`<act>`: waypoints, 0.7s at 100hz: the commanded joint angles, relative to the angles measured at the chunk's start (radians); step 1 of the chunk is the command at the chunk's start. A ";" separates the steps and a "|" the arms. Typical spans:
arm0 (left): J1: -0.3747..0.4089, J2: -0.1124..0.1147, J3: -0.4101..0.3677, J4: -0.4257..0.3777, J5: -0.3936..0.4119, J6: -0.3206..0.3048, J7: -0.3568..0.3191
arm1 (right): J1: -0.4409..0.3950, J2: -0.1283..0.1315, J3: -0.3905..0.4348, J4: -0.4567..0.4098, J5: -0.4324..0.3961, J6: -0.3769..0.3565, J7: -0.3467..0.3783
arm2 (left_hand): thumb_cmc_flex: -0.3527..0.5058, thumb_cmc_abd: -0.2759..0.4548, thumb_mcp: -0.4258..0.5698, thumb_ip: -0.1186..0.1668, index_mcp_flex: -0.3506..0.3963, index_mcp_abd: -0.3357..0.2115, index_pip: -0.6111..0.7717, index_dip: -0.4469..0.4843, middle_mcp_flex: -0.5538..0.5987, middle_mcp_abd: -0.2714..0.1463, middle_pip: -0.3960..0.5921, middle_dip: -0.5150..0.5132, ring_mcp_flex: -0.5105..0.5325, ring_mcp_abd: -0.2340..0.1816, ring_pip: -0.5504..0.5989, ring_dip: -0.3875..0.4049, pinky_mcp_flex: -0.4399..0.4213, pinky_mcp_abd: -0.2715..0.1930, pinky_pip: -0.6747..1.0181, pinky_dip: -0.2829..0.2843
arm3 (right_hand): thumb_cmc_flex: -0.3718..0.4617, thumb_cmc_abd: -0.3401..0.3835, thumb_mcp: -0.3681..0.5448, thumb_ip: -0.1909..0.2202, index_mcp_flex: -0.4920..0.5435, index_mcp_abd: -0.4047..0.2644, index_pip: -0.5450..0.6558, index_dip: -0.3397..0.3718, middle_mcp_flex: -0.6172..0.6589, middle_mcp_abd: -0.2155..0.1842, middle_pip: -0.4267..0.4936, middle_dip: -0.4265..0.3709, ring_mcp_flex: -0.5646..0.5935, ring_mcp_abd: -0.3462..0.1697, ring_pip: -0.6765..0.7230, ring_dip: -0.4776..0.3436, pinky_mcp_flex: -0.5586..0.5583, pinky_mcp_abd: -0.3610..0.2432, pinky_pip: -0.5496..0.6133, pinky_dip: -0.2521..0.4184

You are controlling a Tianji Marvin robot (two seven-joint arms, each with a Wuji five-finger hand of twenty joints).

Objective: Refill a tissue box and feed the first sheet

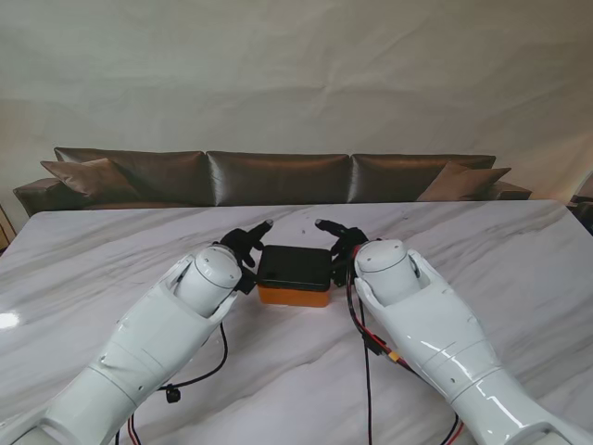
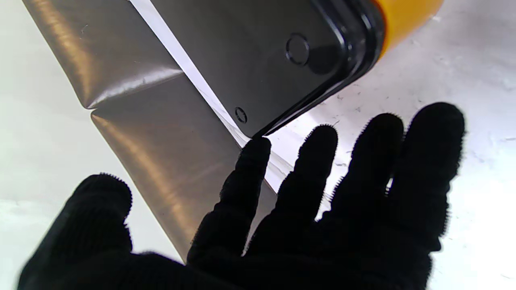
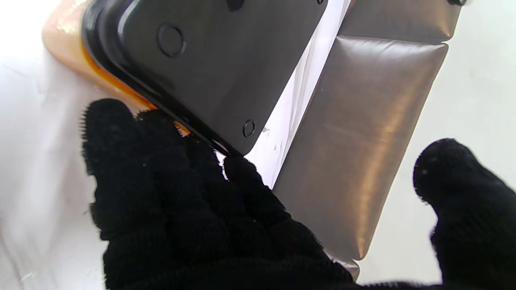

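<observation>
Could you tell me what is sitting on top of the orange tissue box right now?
A black panel with small round marks covers the whole top of the orange tissue box. Nothing rests on it. Whatever is inside is hidden.

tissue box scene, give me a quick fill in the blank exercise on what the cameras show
1. The tissue box has an orange body and a ____ lid.
2. The box stands on the marble table between the left hand and the ____ hand.
3. Beyond the table's far edge stands a brown ____.
4. In the left wrist view, the left hand's fingers are spread and hold ____.

Missing words: black; right; sofa; nothing
</observation>
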 commanded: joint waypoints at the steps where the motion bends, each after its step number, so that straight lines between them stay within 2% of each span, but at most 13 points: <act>1: 0.007 -0.009 -0.001 -0.021 -0.001 0.012 -0.015 | 0.004 -0.011 -0.005 -0.003 0.005 -0.006 0.021 | -0.009 0.027 0.012 -0.008 0.027 -0.178 0.065 0.039 0.022 -0.016 0.026 0.007 -0.013 0.022 0.019 0.003 0.030 -0.044 0.195 -0.003 | -0.003 0.016 -0.020 0.021 0.024 -0.055 0.036 0.017 0.031 -0.084 0.029 -0.006 0.017 -0.051 0.005 -0.009 0.009 -0.052 0.007 -0.009; 45: -0.010 -0.016 -0.002 0.037 0.001 -0.007 -0.006 | 0.008 -0.010 0.000 0.007 -0.004 0.005 0.023 | -0.009 0.027 0.013 -0.009 0.030 -0.180 0.066 0.041 0.021 -0.016 0.025 0.007 -0.013 0.020 0.019 0.004 0.031 -0.043 0.197 -0.005 | -0.003 0.016 -0.021 0.020 0.025 -0.053 0.037 0.017 0.032 -0.083 0.030 -0.006 0.018 -0.050 0.006 -0.008 0.010 -0.051 0.008 -0.008; 70: 0.001 -0.014 -0.007 0.012 0.007 0.009 0.001 | 0.004 -0.008 0.005 0.005 -0.011 0.012 0.023 | -0.007 0.025 0.014 -0.009 0.031 -0.191 0.066 0.041 0.020 -0.017 0.026 0.007 -0.013 0.021 0.019 0.004 0.032 -0.044 0.196 -0.007 | -0.004 0.017 -0.021 0.020 0.025 -0.053 0.037 0.017 0.032 -0.084 0.030 -0.006 0.019 -0.050 0.006 -0.009 0.009 -0.050 0.008 -0.008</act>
